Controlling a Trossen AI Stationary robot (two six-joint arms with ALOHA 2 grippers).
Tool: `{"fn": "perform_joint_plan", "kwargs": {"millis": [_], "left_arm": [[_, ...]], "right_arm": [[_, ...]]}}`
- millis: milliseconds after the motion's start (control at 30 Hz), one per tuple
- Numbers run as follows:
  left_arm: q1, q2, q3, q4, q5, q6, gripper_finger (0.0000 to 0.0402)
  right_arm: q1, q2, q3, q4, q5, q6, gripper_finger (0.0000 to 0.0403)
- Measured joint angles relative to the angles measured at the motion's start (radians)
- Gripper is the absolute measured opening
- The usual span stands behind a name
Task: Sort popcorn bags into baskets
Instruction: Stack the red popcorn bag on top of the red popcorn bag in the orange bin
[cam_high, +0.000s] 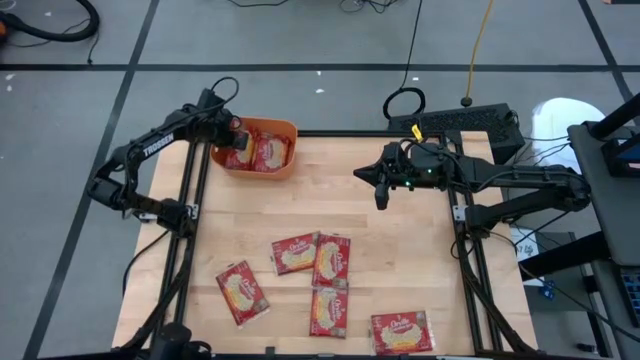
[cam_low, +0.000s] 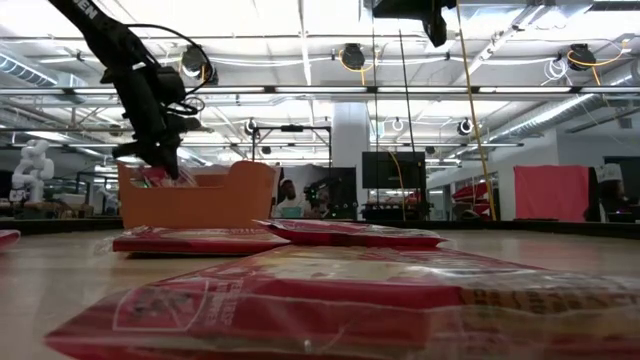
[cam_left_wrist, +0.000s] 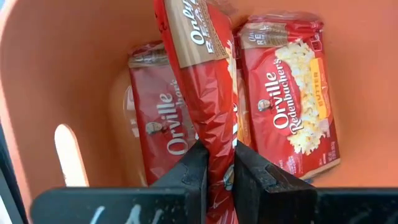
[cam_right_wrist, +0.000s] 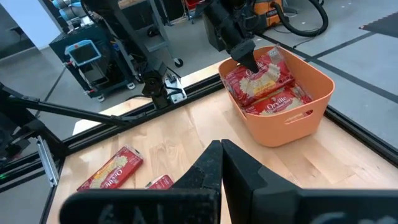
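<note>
My left gripper (cam_left_wrist: 216, 163) is clamped on one popcorn bag (cam_left_wrist: 202, 74), hung edge-down inside the orange basket (cam_high: 282, 166) at upper left of the high view, presumably so it slots between the bags already there. My right gripper (cam_high: 380, 188), fingers pressed together and holding nothing, waits upper right. Five bags (cam_high: 331, 262) lie on the worktop (cam_high: 400, 260), lower centre.

- In the low view, the nearest popcorn bag (cam_low: 400, 305) is blurred and cut off by the edge.
- In the overhead view, the left gripper (cam_high: 237, 140) covers part of the basket (cam_high: 285, 128); we count perhaps three bags inside.
</note>
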Motion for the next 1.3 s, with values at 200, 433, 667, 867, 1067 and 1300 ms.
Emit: {"fn": "perform_joint_plan", "kwargs": {"millis": [200,433,667,867,1067,1300], "left_arm": [[-0.001,0.0,-0.027,0.022,0.007,-0.025,0.0081],[-0.001,0.0,-0.049,0.028,0.022,-0.024,0.0131],[-0.001,0.0,-0.033,0.03,0.014,0.006,0.0209],[-0.007,-0.002,0.034,-0.073,-0.08,-0.031,0.0262],[-0.033,-0.017,0.087,-0.105,-0.144,0.024,0.0258],[-0.067,-0.047,0.134,-0.122,-0.148,0.025,0.0258]], "right_arm": [[0.0,0.0,0.0,0.0,0.0,0.0,0.0],[0.0,0.0,0.0,0.0,0.0,0.0,0.0],[0.0,0.0,0.0,0.001,0.0,0.009,0.0],[0.002,0.0,0.0,0.001,-0.001,0.014,0.0],[0.002,0.0,0.0,0.001,-0.001,0.035,0.0],[0.003,0.0,0.0,0.001,-0.001,0.038,0.0]]}}
